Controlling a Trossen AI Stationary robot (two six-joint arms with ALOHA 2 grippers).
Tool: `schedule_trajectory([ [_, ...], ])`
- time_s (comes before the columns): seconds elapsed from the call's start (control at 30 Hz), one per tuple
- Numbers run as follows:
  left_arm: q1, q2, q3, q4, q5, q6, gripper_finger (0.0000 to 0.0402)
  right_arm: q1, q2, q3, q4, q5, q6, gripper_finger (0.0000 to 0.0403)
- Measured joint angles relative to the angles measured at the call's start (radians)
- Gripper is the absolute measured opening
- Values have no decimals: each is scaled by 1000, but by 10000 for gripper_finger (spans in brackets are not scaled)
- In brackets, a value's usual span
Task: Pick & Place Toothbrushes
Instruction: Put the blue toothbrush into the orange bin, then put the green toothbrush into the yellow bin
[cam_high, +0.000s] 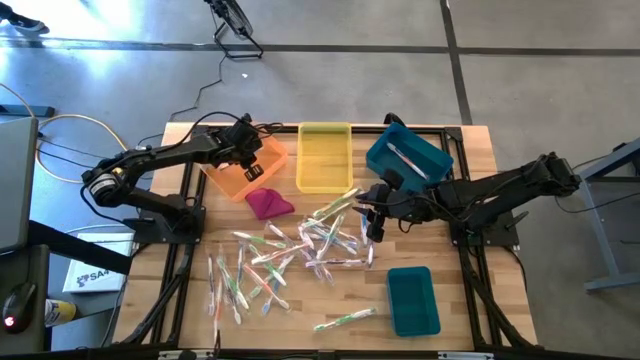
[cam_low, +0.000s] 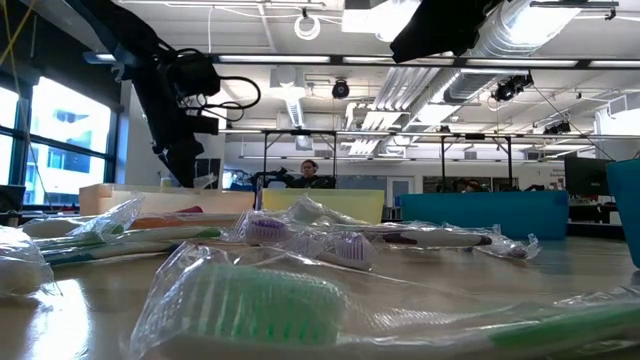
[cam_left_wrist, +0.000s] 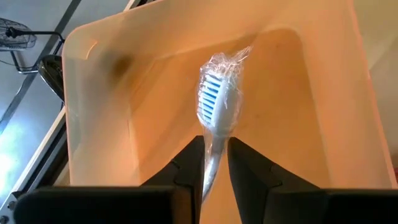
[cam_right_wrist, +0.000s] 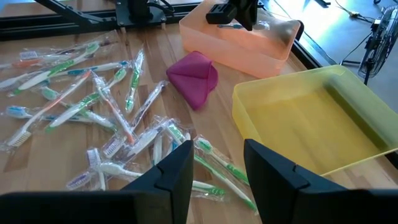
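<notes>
My left gripper (cam_high: 250, 150) hangs over the orange bin (cam_high: 243, 168), slanting down into it. A wrapped toothbrush with blue bristles (cam_left_wrist: 216, 99) points its head at the bin's far wall (cam_left_wrist: 124, 93). Its handle runs back between the slightly parted fingers of my left gripper (cam_left_wrist: 216, 158). My right gripper (cam_high: 375, 225) is open above the right side of the pile of wrapped toothbrushes (cam_high: 300, 250), with nothing between the fingers of my right gripper (cam_right_wrist: 214, 168). The toothbrushes (cam_right_wrist: 93, 99) lie flat on the wooden table. My left gripper has the blue-bristled toothbrush's handle (cam_left_wrist: 213, 171) between its two fingers, which come slanting down from above and lie along the brush. A thin gap shows at each side of the handle; I cannot tell whether a finger touches it.
A yellow bin (cam_high: 324, 157) stands right of the orange one, then a blue bin (cam_high: 408, 155) with a toothbrush in it. A teal bin (cam_high: 412, 300) sits at the near right. A magenta cloth lump (cam_high: 268, 203) lies in front of the orange bin.
</notes>
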Motion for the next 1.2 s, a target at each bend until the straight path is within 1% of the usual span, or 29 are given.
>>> schedule_trajectory([
  [0.43,0,0,0,8,5,15,71,0,0,-1,-15,0,0,134],
  [0.53,0,0,0,8,27,26,83,0,0,-1,-15,0,0,134],
  [0.73,0,0,0,16,27,33,120,0,0,-1,-15,0,0,134],
  [0.97,0,-1,0,62,28,33,124,0,0,-1,-14,0,0,134],
  [1.07,0,-1,0,65,59,42,124,0,0,-1,-14,0,0,134],
  [1.2,-6,-4,0,67,96,123,124,0,0,-1,-14,0,0,134],
])
